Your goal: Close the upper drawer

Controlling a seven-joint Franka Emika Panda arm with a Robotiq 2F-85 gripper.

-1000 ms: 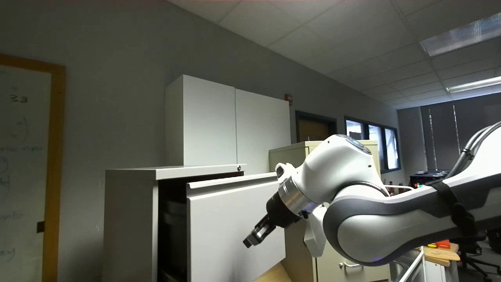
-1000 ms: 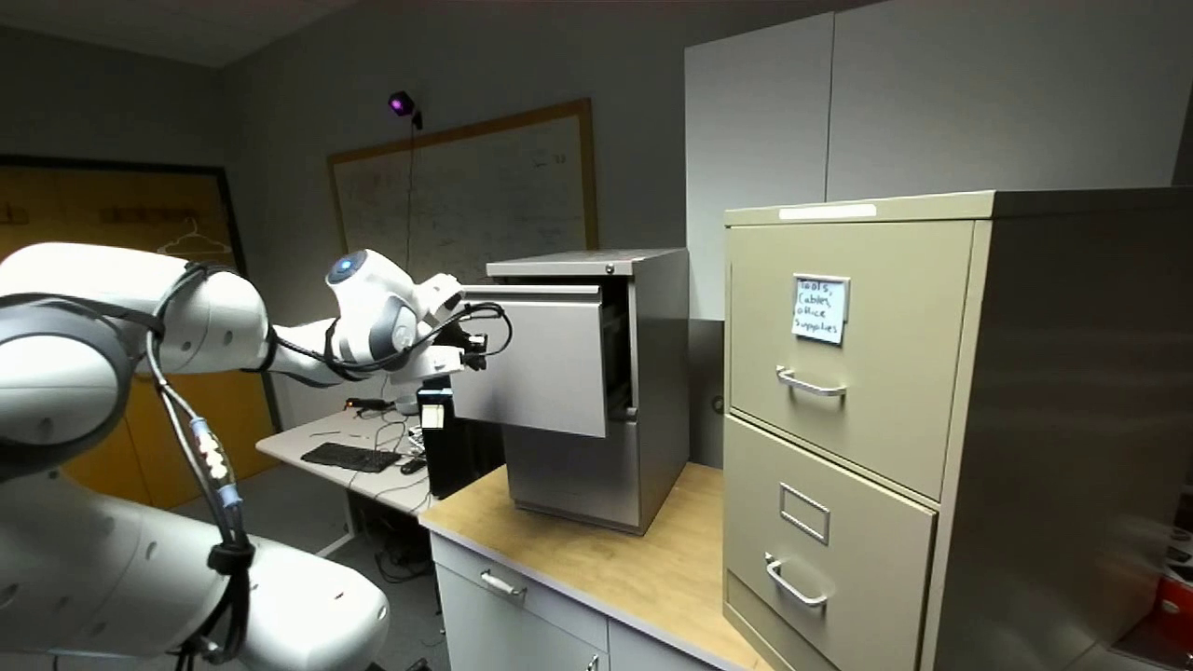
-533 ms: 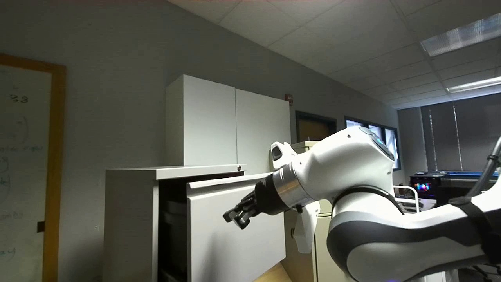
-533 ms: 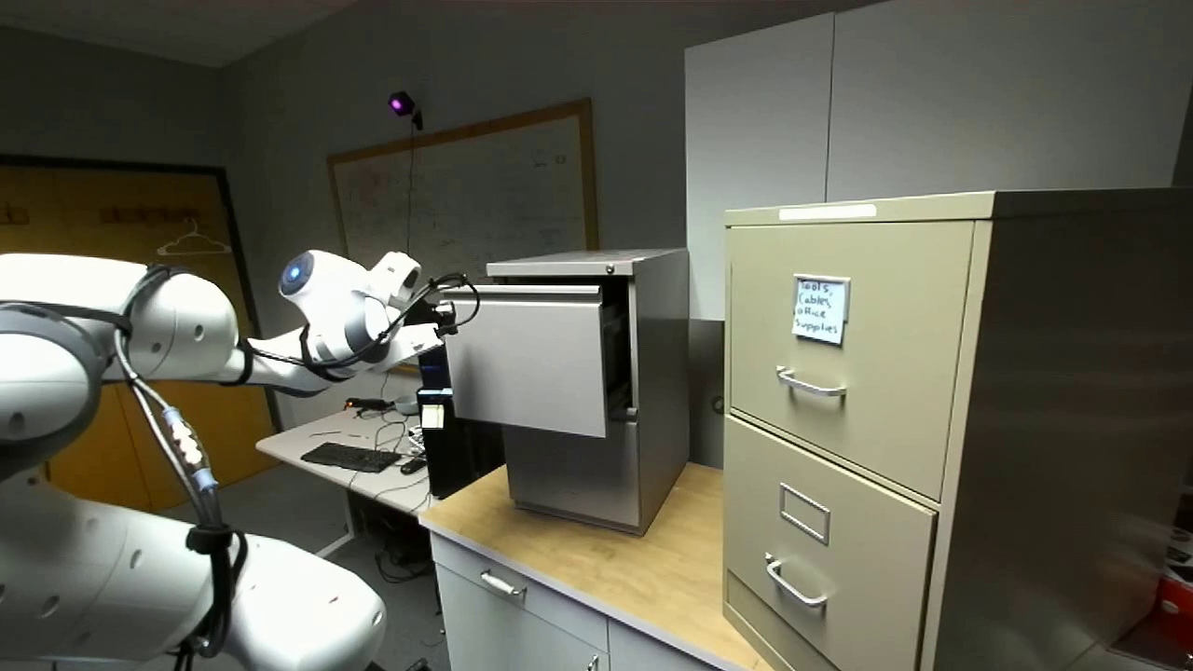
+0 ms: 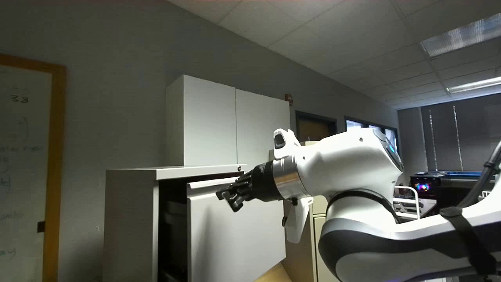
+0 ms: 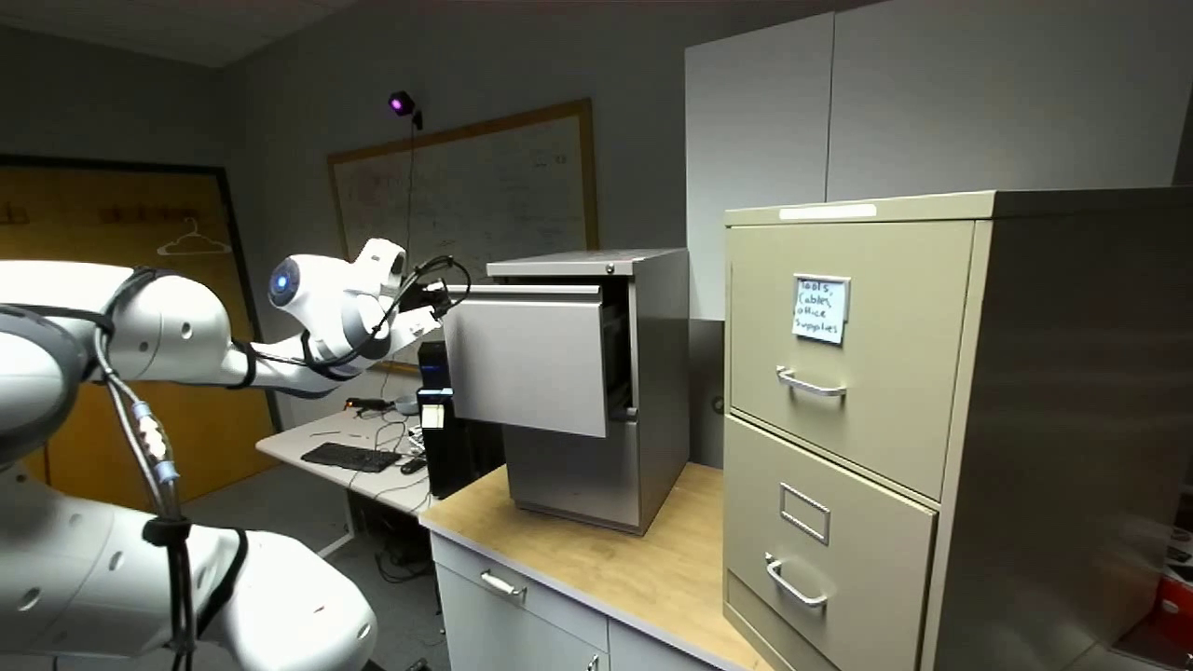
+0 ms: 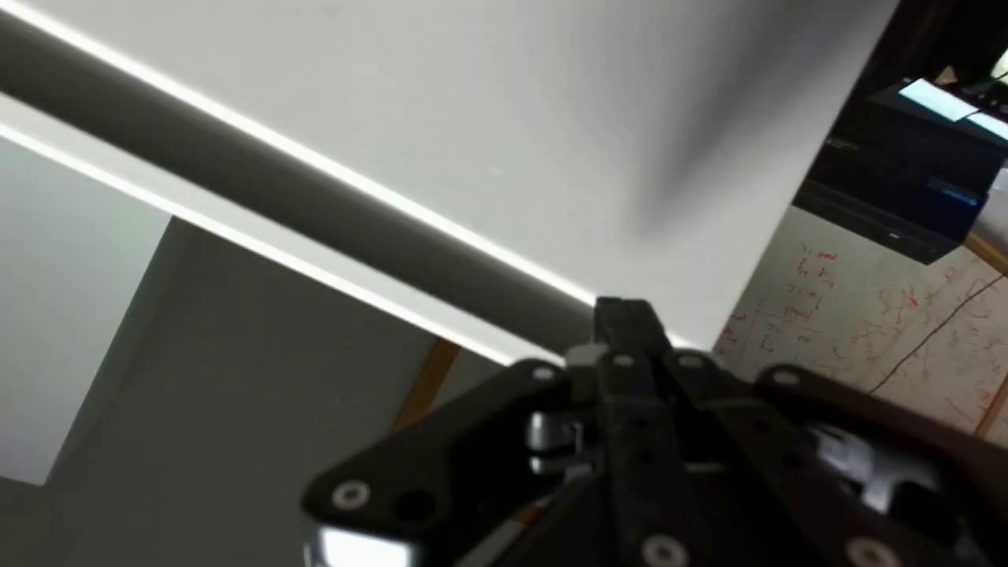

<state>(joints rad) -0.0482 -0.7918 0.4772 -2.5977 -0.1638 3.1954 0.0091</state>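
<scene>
The upper drawer is the wide plain white-grey front, also seen in the exterior view. It stands pulled out from the light grey cabinet, with a dark gap behind it. A recessed lip runs along its top edge. My gripper is in front of the drawer front, near its upper part and the end by the whiteboard. In the wrist view the fingertips are together with nothing between them, overlapping the lip and the drawer front. I cannot tell whether they touch it.
The cabinet stands on a wooden counter. A beige filing cabinet stands beside it, with a tall white cupboard behind. A desk with a keyboard and a black computer tower lie at the far side.
My gripper has risen along the drawer front from lower down and moved toward the whiteboard end, with the wrist tilting to nearly level. The drawer has not moved.
</scene>
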